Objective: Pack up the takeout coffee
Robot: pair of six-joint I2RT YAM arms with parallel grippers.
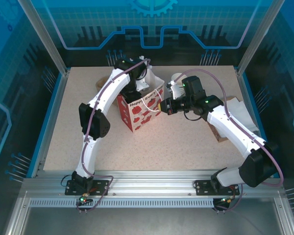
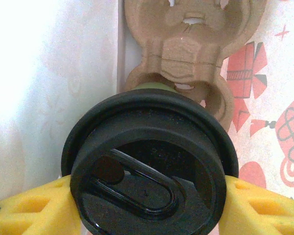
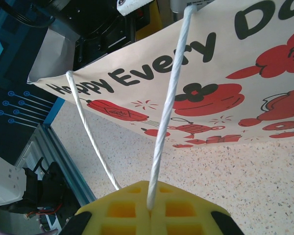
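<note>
Left gripper [image 2: 147, 208]: jaws part-way open and closed on the takeout coffee [image 2: 149, 161], one yellow pad against each side of the cup just under the black lid. The grip looks even on both sides.

Right gripper [image 3: 152, 210]: pinched fully together on the white rope handle [image 3: 169, 112] of the gift bag [image 3: 210, 83], drawing that side wall outward. The bag stands on the table [image 1: 186, 147] between my two arms.

Position of the coffee: inside the bag's mouth, hanging from my left wrist. The left arm is the one carrying it. The right arm stands beside the bag and touches only the handle.

Orientation: the cup is upright, lid toward the wrist camera and base pointing down into the bag. Its long axis runs straight along my left tool's line of approach. The lid's oval recess lies on a diagonal in the wrist view.

Key relation: a pulp cup carrier [image 2: 191, 54] sits deeper in the bag, and one open ring lies just past the cup's far edge. A sliver of olive wall shows there. I cannot tell whether the base is inside that ring.

Judgement: the descent must line up the cup's axis with the ring's centre, so a small shift toward the carrier seems needed.
</note>
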